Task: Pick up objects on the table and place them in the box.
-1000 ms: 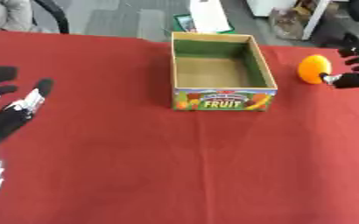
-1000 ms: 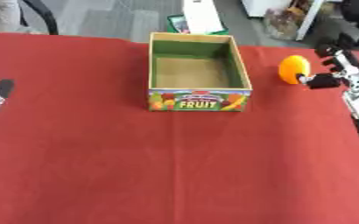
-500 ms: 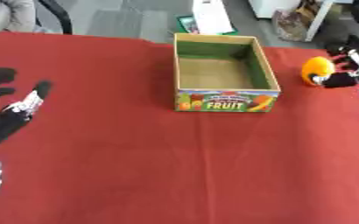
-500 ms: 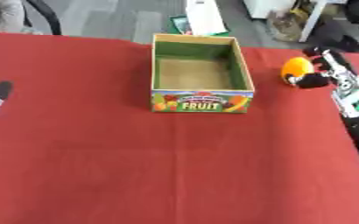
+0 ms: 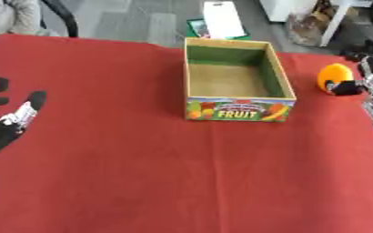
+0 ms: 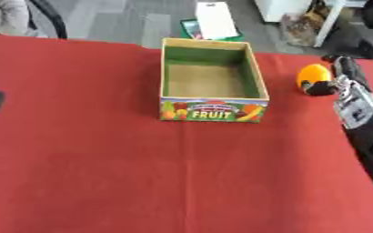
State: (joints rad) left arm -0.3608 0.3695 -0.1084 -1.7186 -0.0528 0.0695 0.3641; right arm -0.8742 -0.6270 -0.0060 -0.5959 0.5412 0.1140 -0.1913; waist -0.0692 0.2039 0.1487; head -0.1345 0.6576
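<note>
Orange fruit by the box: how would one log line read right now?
right hand: fingers on round orange fruit | green-lined cardboard fruit box: empty | left hand: idle, open

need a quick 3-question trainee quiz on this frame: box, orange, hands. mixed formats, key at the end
1. True or false: the box already holds the orange.
2. Multiple choice: where does the orange sit relative to the box? A) to the box's left B) to the box's right C) inside it
3. Short answer: which hand is at the orange, and where does the other one show?

Key
1. False. The box is empty; the orange is on the red tablecloth outside it.
2. B.
3. The right hand, with a dark fingertip against the orange's near side. The left hand hovers open at the left edge, away from both.
</note>
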